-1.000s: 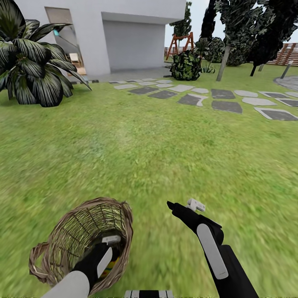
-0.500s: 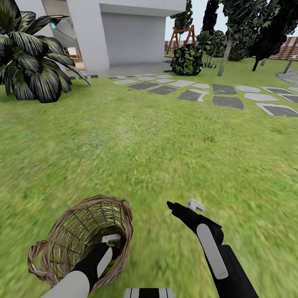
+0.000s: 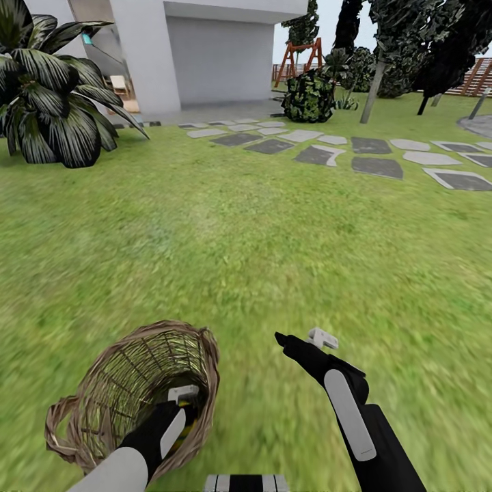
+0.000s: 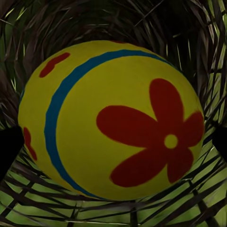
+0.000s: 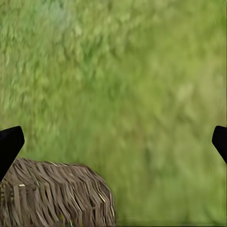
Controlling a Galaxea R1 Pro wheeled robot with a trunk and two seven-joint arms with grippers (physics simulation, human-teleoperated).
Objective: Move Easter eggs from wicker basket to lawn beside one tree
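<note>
From the head, your left gripper reaches inside the wicker basket on the lawn; your right gripper hovers beside the basket. Your left wrist shows an Easter egg between its fingers, in the basket; grasp unclear. Your right wrist shows fingertips spread wide, released.
</note>
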